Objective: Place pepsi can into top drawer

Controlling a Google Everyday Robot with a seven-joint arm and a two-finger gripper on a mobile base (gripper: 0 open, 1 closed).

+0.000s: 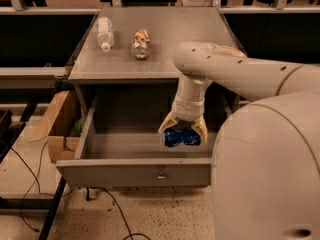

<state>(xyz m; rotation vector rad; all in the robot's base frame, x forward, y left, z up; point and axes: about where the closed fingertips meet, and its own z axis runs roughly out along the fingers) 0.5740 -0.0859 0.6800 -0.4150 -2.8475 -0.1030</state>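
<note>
The pepsi can (181, 137) is dark blue and lies sideways between the fingers of my gripper (183, 132). The gripper hangs from the cream arm and sits low inside the open top drawer (135, 173), toward its right side. The gripper is opening around the can. The drawer is pulled out from under the grey table top, its flat front panel with a small central handle (161, 175) facing me. The drawer floor to the left of the can is bare.
On the table top (165, 49) lie a clear plastic bottle with a white cap (105, 33) and a small clear object with a brownish top (141, 44). A cardboard box (59, 129) stands left of the drawer. Cables run on the floor at lower left. My body fills the right.
</note>
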